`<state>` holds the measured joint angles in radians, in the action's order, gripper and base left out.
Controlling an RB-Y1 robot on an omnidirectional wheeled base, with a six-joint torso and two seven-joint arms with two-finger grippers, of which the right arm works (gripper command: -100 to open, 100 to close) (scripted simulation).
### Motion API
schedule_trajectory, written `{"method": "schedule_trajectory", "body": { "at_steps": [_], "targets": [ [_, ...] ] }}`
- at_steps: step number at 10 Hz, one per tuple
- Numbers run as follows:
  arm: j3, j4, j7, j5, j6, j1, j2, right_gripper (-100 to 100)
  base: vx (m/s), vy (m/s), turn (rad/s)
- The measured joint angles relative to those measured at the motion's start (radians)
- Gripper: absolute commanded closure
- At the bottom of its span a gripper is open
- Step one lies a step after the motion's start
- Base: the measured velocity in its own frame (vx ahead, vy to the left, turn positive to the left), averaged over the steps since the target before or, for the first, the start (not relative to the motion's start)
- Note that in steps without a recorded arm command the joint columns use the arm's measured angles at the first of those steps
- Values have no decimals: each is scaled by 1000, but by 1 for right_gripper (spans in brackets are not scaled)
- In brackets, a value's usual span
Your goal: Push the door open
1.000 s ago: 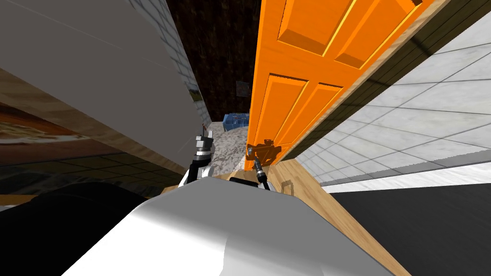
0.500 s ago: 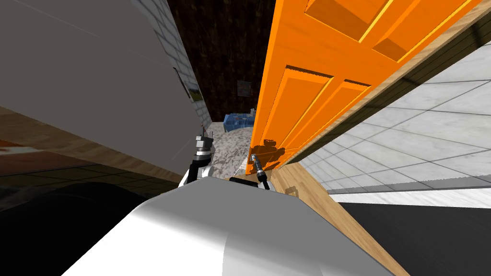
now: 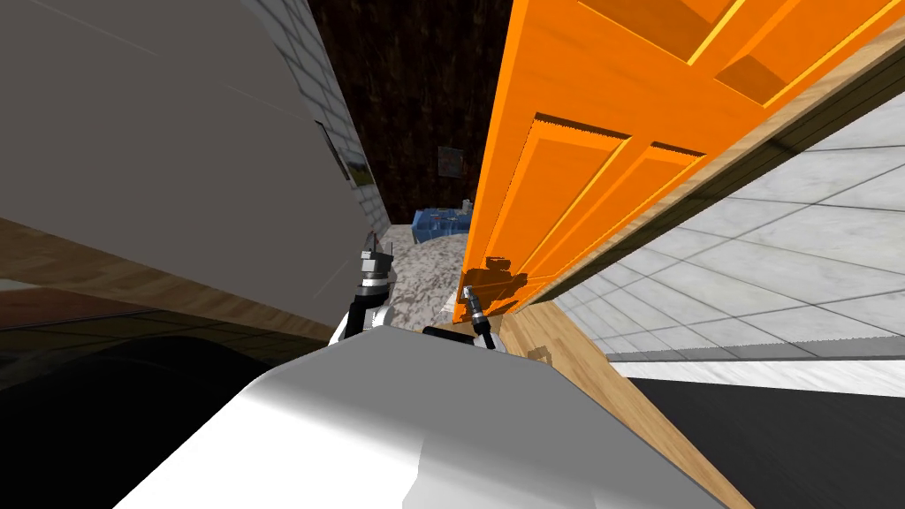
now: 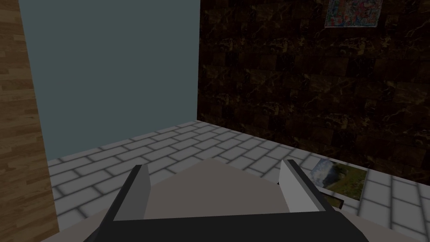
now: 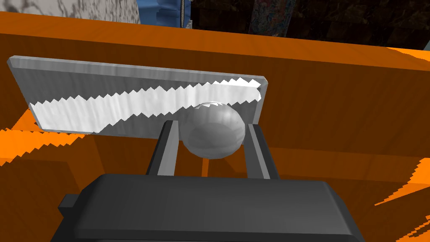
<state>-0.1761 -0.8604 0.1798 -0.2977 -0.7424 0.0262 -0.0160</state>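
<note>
The right tool (image 5: pixel 211 126) is narrowed onto the round grey door knob (image 5: pixel 213 136), one finger against each side. Behind the knob a grey plate (image 5: pixel 105 96) runs lengthwise across the orange panelled door (image 3: pixel 601 132). The door's face lies straight ahead of the tool and climbs to the head view's upper right. The left tool (image 4: pixel 215 165), wide and empty, is farther off. No writing can be read.

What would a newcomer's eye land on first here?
The bright orange panelled door, filling the head view's upper right and standing ajar. Next, the right gripper, its fingers pressing the sides of the round grey knob on a grey plate. The left gripper hangs open, apart from the door.
</note>
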Motion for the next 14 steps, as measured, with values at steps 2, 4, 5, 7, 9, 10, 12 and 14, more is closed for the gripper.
{"method": "schedule_trajectory", "body": {
  "at_steps": [2,4,5,7,9,10,12,14],
  "targets": [
    [0,2,0,0,1,2,1,100,-3,-1,-2],
    [3,15,-2,2,-2,0,2,100,110,57,-25],
    [6,20,-4,5,-1,0,4,100,164,99,-19],
    [13,14,-5,11,3,4,13,100,189,92,-38],
    [28,18,-17,20,-4,-2,14,100,172,110,-42],
    [36,15,-20,26,-5,-4,20,100,176,107,-97],
    [72,31,-25,47,-8,-16,39,-100,79,91,-103],
    [71,24,-22,48,-9,-13,51,-100,-198,1,-5]
  ]
}}
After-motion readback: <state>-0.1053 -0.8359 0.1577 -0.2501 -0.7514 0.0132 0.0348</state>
